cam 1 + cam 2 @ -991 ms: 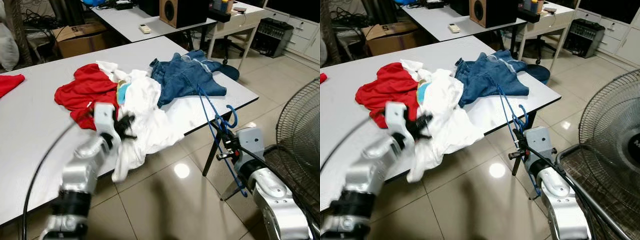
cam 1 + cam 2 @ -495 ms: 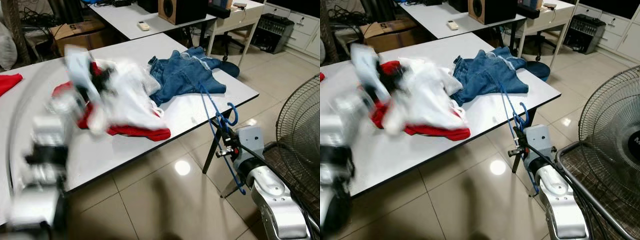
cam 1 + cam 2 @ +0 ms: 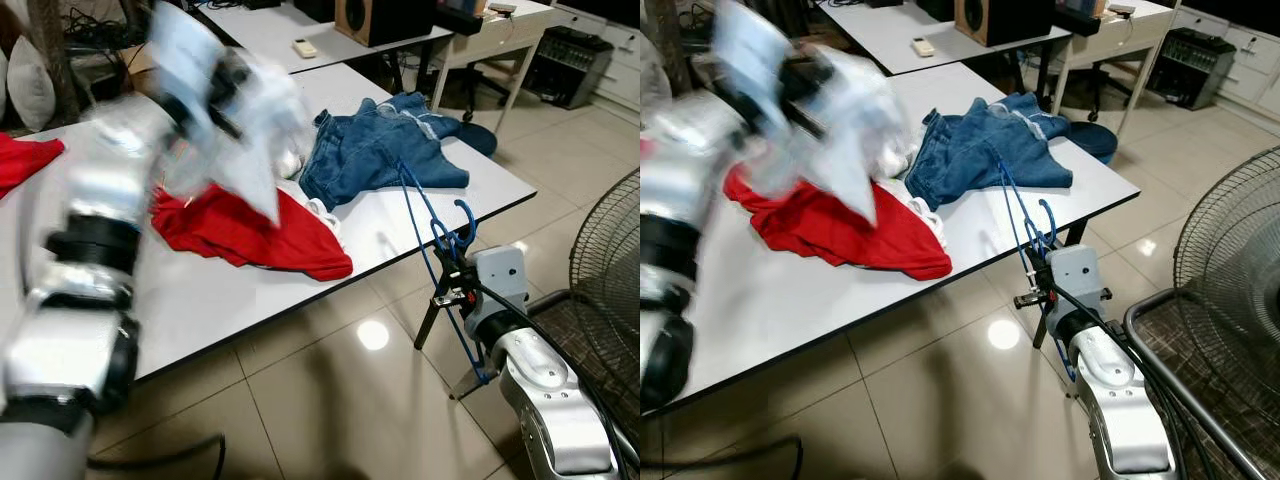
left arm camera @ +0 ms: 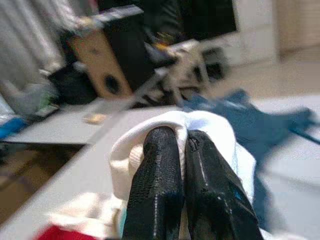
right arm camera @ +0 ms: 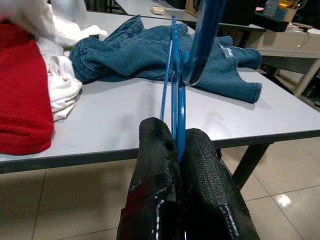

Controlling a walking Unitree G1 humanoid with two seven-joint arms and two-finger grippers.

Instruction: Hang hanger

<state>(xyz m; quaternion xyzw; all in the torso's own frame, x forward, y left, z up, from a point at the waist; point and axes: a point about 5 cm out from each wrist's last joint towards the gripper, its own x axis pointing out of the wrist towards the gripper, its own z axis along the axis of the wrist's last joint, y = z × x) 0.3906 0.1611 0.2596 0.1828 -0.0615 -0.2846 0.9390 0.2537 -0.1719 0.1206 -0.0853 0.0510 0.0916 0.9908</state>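
**Right wrist view: hanger pinched and ready while the left arm lifts a garment**

Right wrist view has the right tool clamped on the thin frame of the one blue hanger, whose long axis runs straight out from the fingers, hook uppermost. From the head, that tool sits off the near right corner of the table, low and beside the table leg, with the hanger rising up and slanting back over the table edge towards the blue jeans.

Up and to the robot's left, well apart, the left tool is closed tight on a fold of white garment, which hangs blurred in mid-air above the table. So the garment lies up and leftwards from the hanger; a likely next move would bring the right arm, the only one carrying the hanger, across to it.

Count: one hanger, one raised white garment, one pair of jeans, one large red garment spread on the table, another red cloth at the far left edge, and a second white piece beside the red one.
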